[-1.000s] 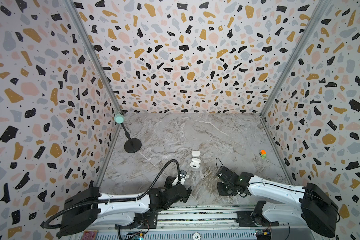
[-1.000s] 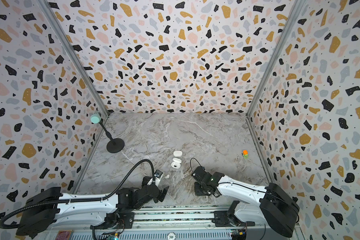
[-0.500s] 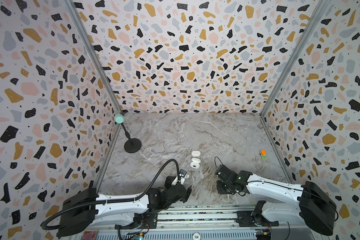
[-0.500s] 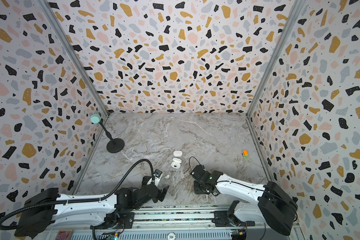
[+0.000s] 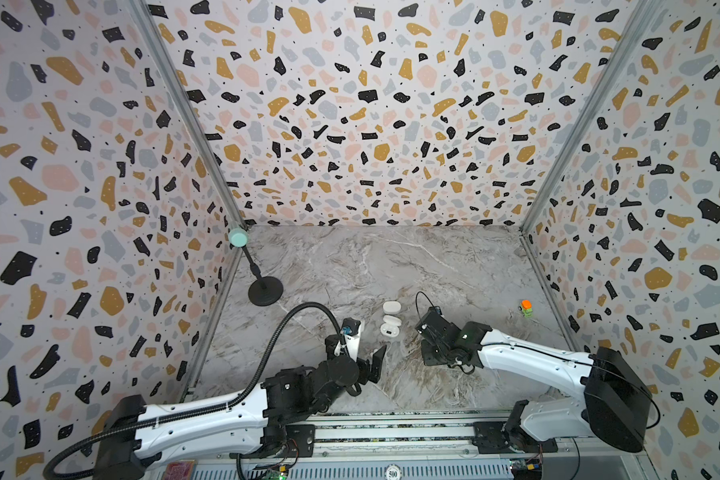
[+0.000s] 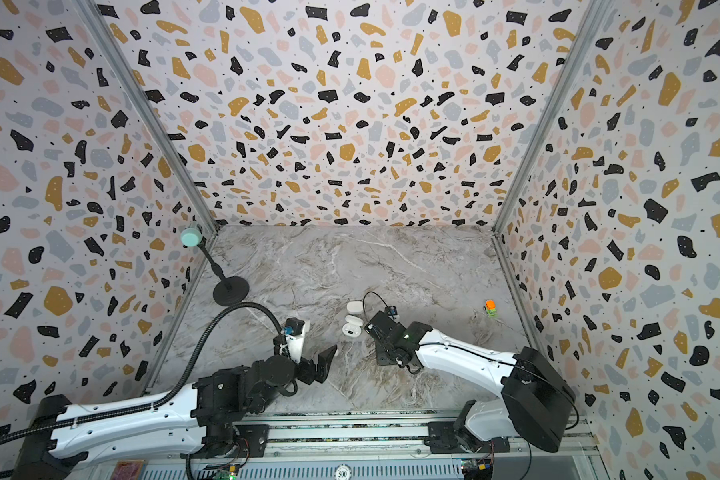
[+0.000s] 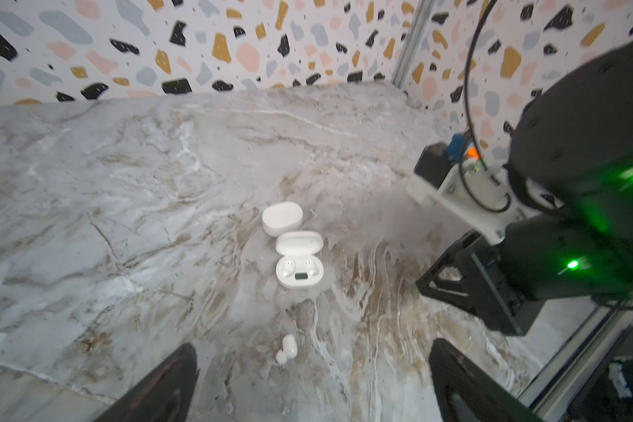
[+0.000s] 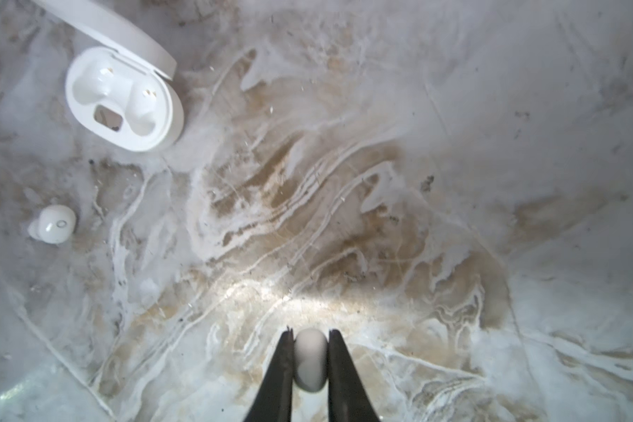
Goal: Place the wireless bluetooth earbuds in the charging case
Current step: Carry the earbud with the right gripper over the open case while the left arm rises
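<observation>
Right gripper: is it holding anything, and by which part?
One white earbud, pinched across the sides of its rounded body at the tips of the right gripper.

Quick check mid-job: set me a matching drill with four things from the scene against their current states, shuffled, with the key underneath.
Things
1. case nearer the robot base
2. case nearer the back wall
3. left gripper
4. right gripper

States
A. shut on an earbud
B. lid closed
C. jaws wide apart, holding nothing
D. lid up, both sockets empty

Pairs: 1-D, 2-B, 3-C, 4-A
</observation>
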You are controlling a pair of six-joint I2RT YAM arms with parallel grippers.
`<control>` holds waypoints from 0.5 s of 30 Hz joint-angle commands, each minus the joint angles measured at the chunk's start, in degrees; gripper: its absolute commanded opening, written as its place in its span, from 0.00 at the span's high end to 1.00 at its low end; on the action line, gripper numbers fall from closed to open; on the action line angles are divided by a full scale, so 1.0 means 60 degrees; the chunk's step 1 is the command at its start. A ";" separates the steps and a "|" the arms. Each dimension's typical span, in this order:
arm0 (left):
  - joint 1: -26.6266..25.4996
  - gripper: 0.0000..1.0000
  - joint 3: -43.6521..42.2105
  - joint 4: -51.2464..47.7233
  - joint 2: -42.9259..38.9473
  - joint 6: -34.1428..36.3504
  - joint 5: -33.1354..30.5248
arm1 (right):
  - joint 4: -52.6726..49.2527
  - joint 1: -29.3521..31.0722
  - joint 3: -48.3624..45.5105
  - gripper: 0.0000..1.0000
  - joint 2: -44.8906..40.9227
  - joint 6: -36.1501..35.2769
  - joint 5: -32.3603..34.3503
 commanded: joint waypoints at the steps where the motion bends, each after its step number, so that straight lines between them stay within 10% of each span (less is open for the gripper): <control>1: 0.0032 0.00 0.0882 -0.0996 -0.0206 0.0557 -0.1017 | -0.0265 0.0062 0.0787 0.90 0.0475 -0.0406 0.0697; 15: 0.2095 0.00 0.0071 -0.0067 -0.1811 0.3417 -0.2247 | -0.0365 0.0353 0.3183 0.93 0.2833 -0.0977 0.1180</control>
